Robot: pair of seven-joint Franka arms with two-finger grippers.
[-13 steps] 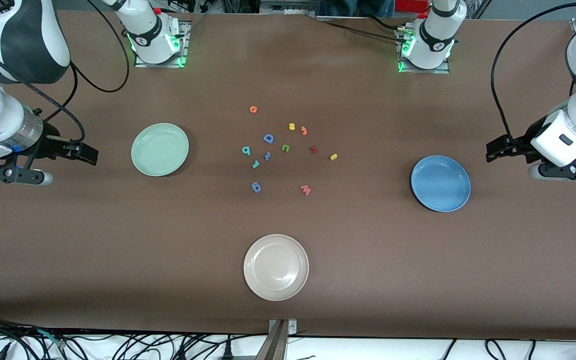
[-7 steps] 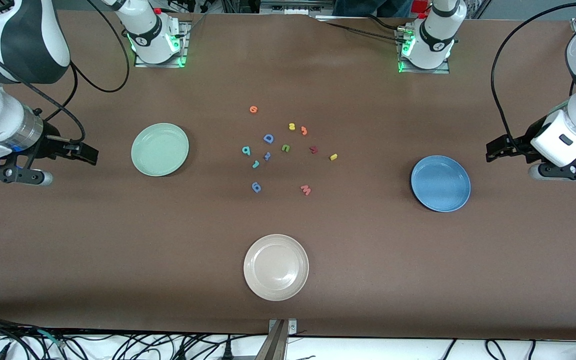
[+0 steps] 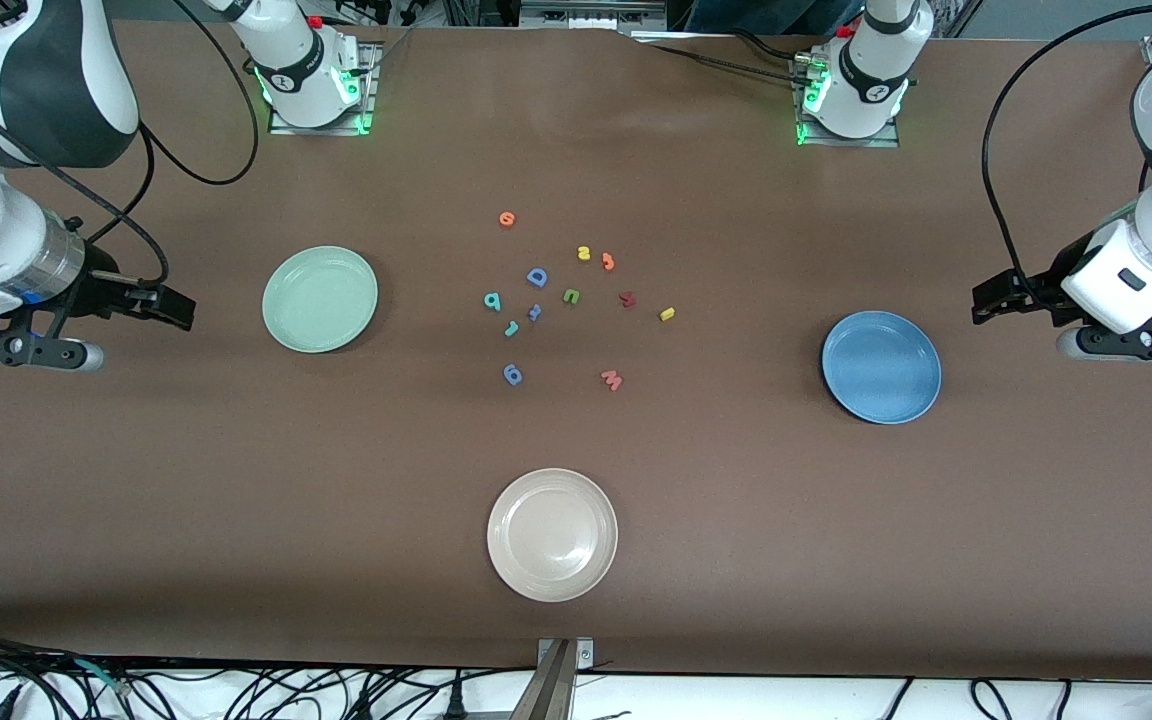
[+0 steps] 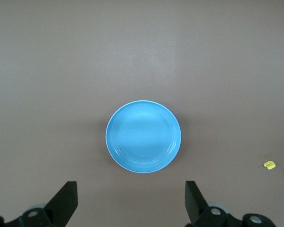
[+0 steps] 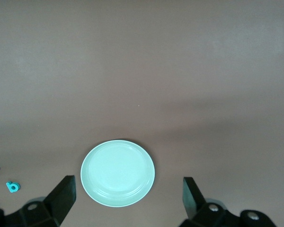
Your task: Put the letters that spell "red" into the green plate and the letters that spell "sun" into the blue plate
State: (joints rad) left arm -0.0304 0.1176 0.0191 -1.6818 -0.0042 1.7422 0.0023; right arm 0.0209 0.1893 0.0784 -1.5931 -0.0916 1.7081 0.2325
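— Jaws, item one: left gripper (image 4: 130,201) and right gripper (image 5: 128,198) — both spread wide, nothing between them. Each arm waits at its own end of the table, well apart from the letters.

— Plates?

— Green plate (image 3: 320,299), bare, toward the right arm's end. Blue plate (image 3: 881,367), bare, toward the left arm's end. Landmark for the letters: the blue capital D (image 3: 537,277).

— The "red" set?

— Teal d (image 3: 492,300) beside the D toward the green plate; teal r (image 3: 511,327) nearer the camera than the D; orange e (image 3: 507,219) farther from it.

— And "sun"?

— Olive n (image 3: 571,296), yellow u (image 3: 667,314) and yellow s (image 3: 584,254), all on the D's blue-plate side.

— Handling?

— Likely light, soft foam — pinch across a stroke, from above; thin pieces may tip or cling to a finger.
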